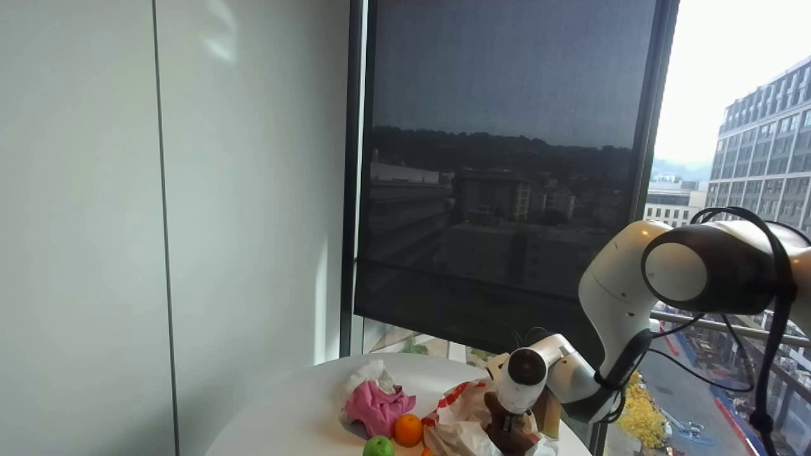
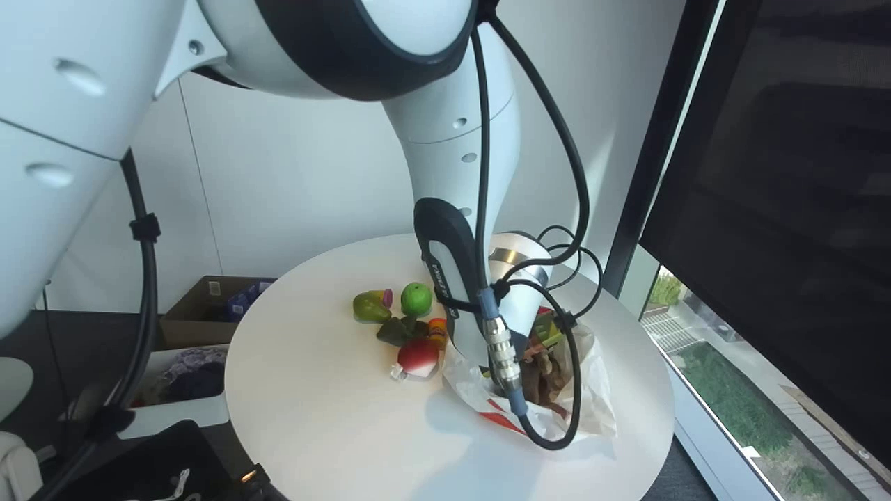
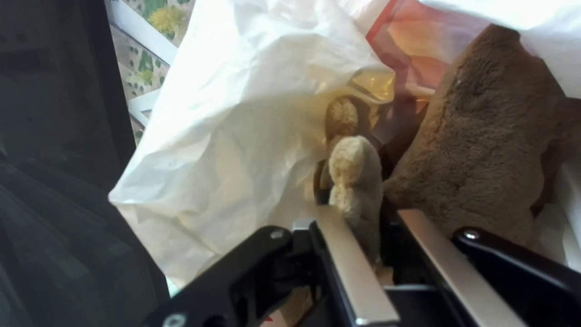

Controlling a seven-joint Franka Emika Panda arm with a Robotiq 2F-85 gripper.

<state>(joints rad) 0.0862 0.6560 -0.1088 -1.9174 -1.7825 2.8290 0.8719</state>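
A white plastic bag (image 1: 453, 437) with red marks lies on the round table, and in the wrist view its wall (image 3: 254, 127) surrounds a brown plush toy (image 3: 481, 136). My gripper (image 3: 368, 212) is down in the bag. Its fingers stand apart, with a narrow gap. A pale plush limb (image 3: 356, 168) reaches into that gap, close against the left finger (image 3: 354, 268), while a dark space parts it from the right finger (image 3: 458, 268). Brown plush (image 2: 539, 379) also shows in an exterior view, where the arm and cable hide the gripper.
Beside the bag lie an orange (image 1: 408, 430), a green fruit (image 2: 416, 299), a green-yellow fruit (image 2: 371, 306) and a red-and-white item (image 2: 418, 357). Pink cloth (image 1: 379, 405) sits farther along the table (image 2: 313, 396). A blind-covered window (image 1: 507, 158) stands close by.
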